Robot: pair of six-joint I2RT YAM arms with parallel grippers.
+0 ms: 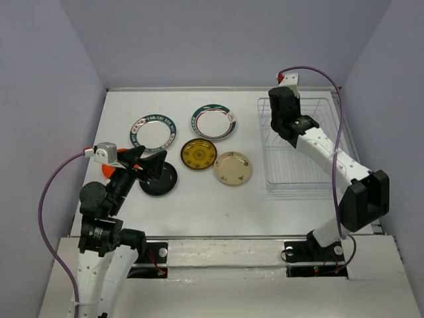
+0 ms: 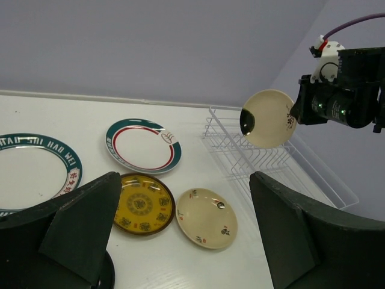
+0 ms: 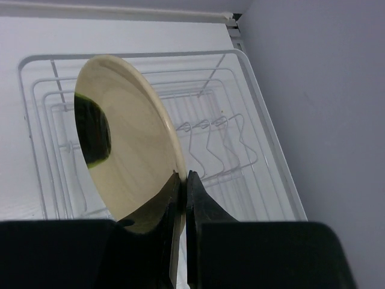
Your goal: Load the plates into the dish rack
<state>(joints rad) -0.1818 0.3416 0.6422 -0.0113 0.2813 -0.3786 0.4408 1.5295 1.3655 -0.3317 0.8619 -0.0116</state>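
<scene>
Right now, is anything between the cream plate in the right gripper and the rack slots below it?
Nothing visible. The right gripper holds the cream plate on edge above the dish rack, whose slot wires show bare. The other plates lie on the table, off to its left.

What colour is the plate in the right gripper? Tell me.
Cream; the plate shows best in the left wrist view.
</scene>
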